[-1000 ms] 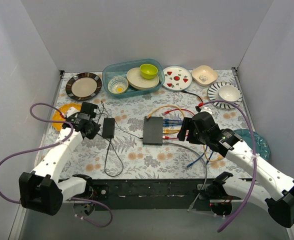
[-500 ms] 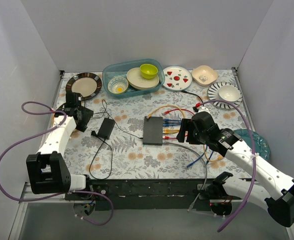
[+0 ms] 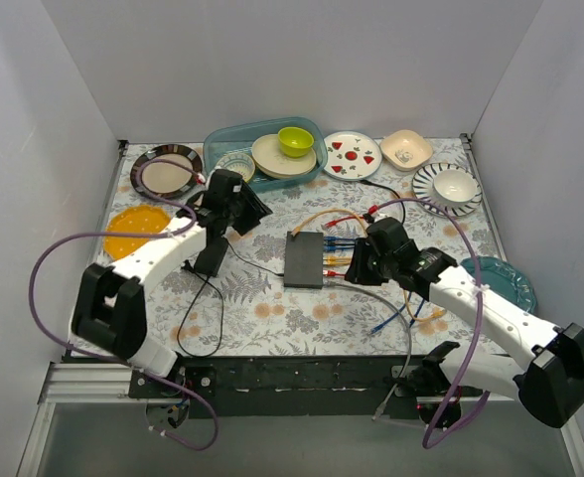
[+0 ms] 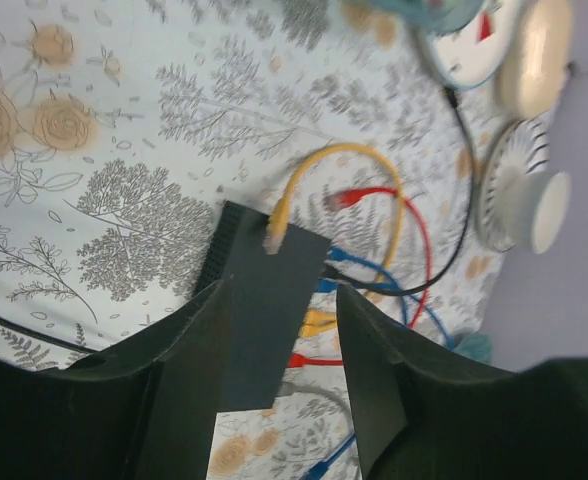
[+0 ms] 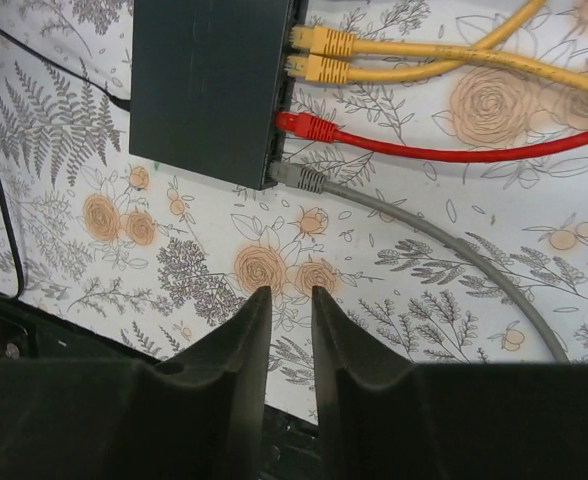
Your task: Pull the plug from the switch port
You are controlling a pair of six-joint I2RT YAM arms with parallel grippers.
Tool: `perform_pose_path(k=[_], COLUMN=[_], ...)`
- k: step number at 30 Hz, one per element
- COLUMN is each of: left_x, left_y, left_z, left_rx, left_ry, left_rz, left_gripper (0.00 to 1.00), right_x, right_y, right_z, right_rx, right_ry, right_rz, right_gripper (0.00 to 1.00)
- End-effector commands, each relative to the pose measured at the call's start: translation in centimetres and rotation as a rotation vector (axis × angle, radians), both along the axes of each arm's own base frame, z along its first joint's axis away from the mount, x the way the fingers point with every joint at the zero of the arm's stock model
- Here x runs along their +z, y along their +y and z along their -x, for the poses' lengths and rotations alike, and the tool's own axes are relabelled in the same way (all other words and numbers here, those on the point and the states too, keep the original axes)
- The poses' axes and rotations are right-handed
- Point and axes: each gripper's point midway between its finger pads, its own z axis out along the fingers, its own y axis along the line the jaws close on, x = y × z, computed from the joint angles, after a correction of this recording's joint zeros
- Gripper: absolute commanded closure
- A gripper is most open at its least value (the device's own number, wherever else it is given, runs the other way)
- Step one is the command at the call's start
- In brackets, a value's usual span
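Observation:
The switch (image 3: pixel 304 258) (image 4: pixel 269 320) (image 5: pixel 209 80) is a flat black box in the middle of the table. Along its right edge sit blue plugs (image 3: pixel 340 244), two yellow plugs (image 5: pixel 319 42), a red plug (image 5: pixel 304 125) and a grey plug (image 5: pixel 299 177). A loose yellow plug (image 4: pixel 274 238) lies on its top, and a loose red plug (image 4: pixel 339 198) lies beyond it. My right gripper (image 3: pixel 355 263) (image 5: pixel 290 292) hovers near the grey plug with a narrow empty gap between its fingers. My left gripper (image 3: pixel 244 211) (image 4: pixel 279 288) hangs open and empty left of the switch.
A black adapter block (image 3: pixel 213 255) on a cord lies left of the switch. At the back stand a teal bin (image 3: pixel 218 144) with bowls, a striped plate (image 3: pixel 166 171), a strawberry plate (image 3: pixel 352 156) and a beige bowl (image 3: pixel 406 149). An orange plate (image 3: pixel 138 224) lies left, a teal plate (image 3: pixel 506 283) right.
My left arm has swung from the far left to the back middle, and its jaws have opened. My right gripper has narrowed its jaws and edged toward the switch.

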Motion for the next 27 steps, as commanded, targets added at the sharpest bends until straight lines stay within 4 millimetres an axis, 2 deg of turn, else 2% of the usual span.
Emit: perform_pose_path(k=[1,4,5,6,7,8,10,11,12,13,14,15,16,17,22,23,24,27], left_x=[-3.3,-4.0,-5.9,-5.6,-6.1,-7.3,-7.5,-7.9,-9.2,-9.0,-9.4,-10.9,-10.8,-11.4,-13.9,-14.4,-14.5,-14.9], left_y=[-3.8,-5.6,-6.2,-6.6,-6.8,-6.7,-7.0,-7.2,-7.3,-7.7,-7.8,-7.9,-8.2,-8.3,-8.6,-8.4,-8.5,-8.3], left_z=[-1.1,-2.7,-2.9,-3.7,-4.0,-4.4,-5.5,-5.8,-6.1,-6.8,-7.1,-7.2,-7.7,-7.6,-6.6,-6.1,-5.8,-4.7], left_rx=[-0.162,-0.224,-0.239,-0.243,-0.242,-0.232,-0.227,-0.230,-0.235,-0.240,-0.243,-0.248,-0.256,-0.265,-0.308,-0.319,-0.330,-0.371], left_ry=[0.043,0.045,0.085,0.073,0.084,0.101,0.091,0.097,0.118,0.107,0.116,0.142,0.137,0.151,0.213,0.225,0.232,0.244], left_rz=[0.013,0.004,-0.018,-0.022,-0.029,-0.047,-0.058,-0.064,-0.077,-0.079,-0.083,-0.096,-0.099,-0.102,-0.102,-0.106,-0.103,-0.108], left_gripper=[0.56,0.57,0.57,0.57,0.57,0.57,0.57,0.57,0.57,0.56,0.56,0.56,0.56,0.57,0.61,0.62,0.64,0.80], right_x=[-0.8,-2.2,-2.8,-2.8,-3.2,-3.6,-3.8,-4.5,-4.9,-5.0,-5.8,-6.0,-6.0,-6.9,-7.7,-8.5,-8.8,-9.3], right_y=[2.2,2.8,3.0,3.3,3.5,3.8,4.6,4.8,5.0,5.6,5.9,6.3,6.9,7.1,9.2,9.4,9.4,9.2], right_z=[0.4,0.8,0.9,0.8,1.0,1.2,1.2,1.4,1.5,1.3,1.4,1.4,1.3,1.3,0.3,0.2,0.0,-1.2], right_rx=[0.075,0.095,0.100,0.103,0.112,0.118,0.130,0.135,0.137,0.138,0.140,0.142,0.147,0.143,0.150,0.142,0.137,0.094], right_ry=[0.036,0.082,0.097,0.093,0.104,0.116,0.122,0.140,0.150,0.151,0.173,0.179,0.183,0.206,0.242,0.261,0.267,0.261], right_rz=[-0.078,-0.088,-0.085,-0.096,-0.102,-0.106,-0.131,-0.125,-0.125,-0.144,-0.139,-0.142,-0.159,-0.149,-0.173,-0.163,-0.152,-0.106], right_gripper=[0.72,0.79,0.80,0.81,0.86,0.87,0.88,0.88,0.89,0.89,0.89,0.90,0.94,0.94,0.95,0.95,0.96,0.98])
